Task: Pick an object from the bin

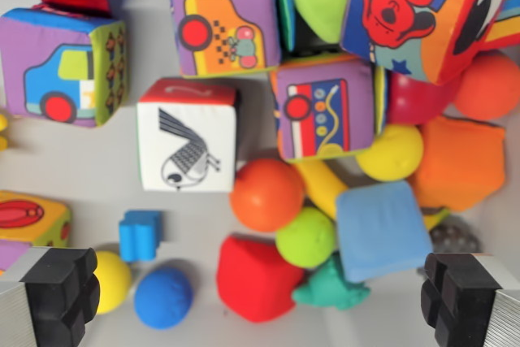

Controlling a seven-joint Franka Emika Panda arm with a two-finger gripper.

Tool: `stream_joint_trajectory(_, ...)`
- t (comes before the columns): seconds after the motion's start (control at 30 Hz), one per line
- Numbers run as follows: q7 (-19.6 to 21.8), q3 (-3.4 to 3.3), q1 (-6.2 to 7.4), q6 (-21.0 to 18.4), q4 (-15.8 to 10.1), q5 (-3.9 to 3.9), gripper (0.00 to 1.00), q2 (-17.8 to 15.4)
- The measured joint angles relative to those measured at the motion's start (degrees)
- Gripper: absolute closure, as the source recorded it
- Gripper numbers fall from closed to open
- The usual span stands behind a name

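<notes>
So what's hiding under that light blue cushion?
A yellow banana-like shape runs beneath the blue cushion, with its tip poking out at the right. Anything else underneath is covered.

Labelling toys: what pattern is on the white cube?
A black-and-white bird on the white cube, seen in the wrist view.

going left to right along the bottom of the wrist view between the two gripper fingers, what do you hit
yellow ball → small blue block → blue ball → red soft block → teal toy → light blue cushion
</notes>
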Motion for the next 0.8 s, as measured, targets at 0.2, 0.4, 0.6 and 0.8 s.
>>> stream_joint_trajectory(0.2,0.00,0.00,0.00,0.00,0.00,0.00,0.00,0.00)
stream_joint_trajectory(0.4,0.00,0.00,0.00,0.00,0.00,0.00,0.00,0.00)
stream_joint_trajectory(0.6,-0.14,0.00,0.00,0.00,0.00,0.00,0.00,0.00)
stream_joint_trajectory(0.8,-0.76,0.00,-0.04,0.00,0.00,0.00,0.00,0.03)
